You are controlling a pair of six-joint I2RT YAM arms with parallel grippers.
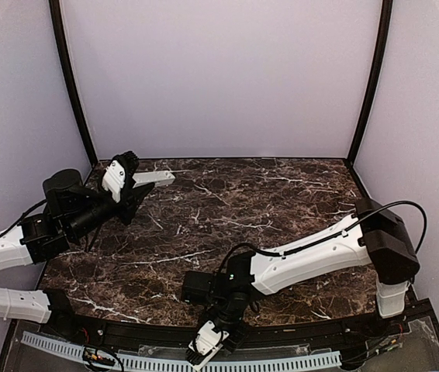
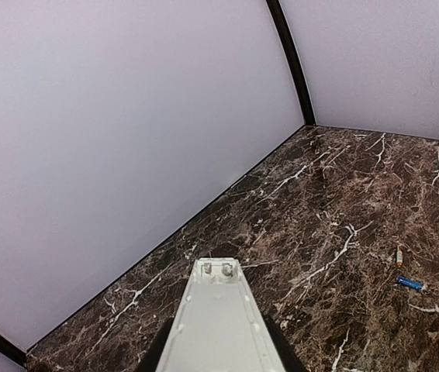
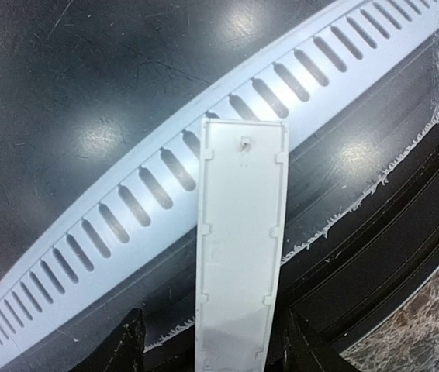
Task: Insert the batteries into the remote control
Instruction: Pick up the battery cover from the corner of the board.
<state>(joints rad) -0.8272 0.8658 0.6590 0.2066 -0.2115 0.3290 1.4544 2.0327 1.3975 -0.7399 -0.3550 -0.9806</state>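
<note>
Right now, left gripper clamps the slim white plastic remote control upper left, beside the pale wall. Right gripper is closing on the thin grey-white cover strip over the slotted white rail. Tiny blue cylindrical battery lies on open dark marble table.

From above and behind, the top camera covers the whole tabletop. My left wrist camera shares its far marble; my right peers closely at the near-edge slotted strip.

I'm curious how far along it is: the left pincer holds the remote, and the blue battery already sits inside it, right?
Not quite. The left pincer does hold the remote control, but the blue battery lies out on the marble table, apart from it, as the left wrist view shows.
</note>
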